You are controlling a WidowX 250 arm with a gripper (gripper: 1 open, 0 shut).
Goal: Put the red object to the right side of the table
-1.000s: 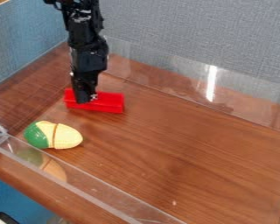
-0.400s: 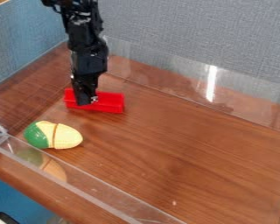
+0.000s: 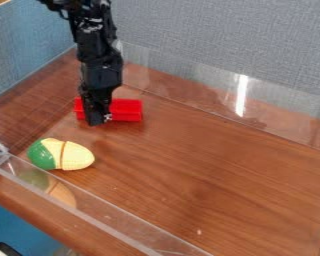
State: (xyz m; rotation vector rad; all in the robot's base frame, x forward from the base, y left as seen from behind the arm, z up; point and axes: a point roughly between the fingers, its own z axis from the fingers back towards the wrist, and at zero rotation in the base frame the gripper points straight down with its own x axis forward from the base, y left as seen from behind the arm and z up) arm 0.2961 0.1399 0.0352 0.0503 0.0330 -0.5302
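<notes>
Robot arm, black and jointed, reaches down from the top edge at the upper left of the frame. Its end effector (image 3: 96,117) is at the red rectangular block (image 3: 125,110), covering part of it; whether it is released or grasping the block cannot be told. The block lies left of center on a glossy reddish-brown wood-grain tabletop (image 3: 210,165). Nearer the viewer, at the left, lies a green-and-yellow egg-shaped toy (image 3: 61,154), apart from the block. A clear acrylic wall (image 3: 116,218) crosses the lower left.
</notes>
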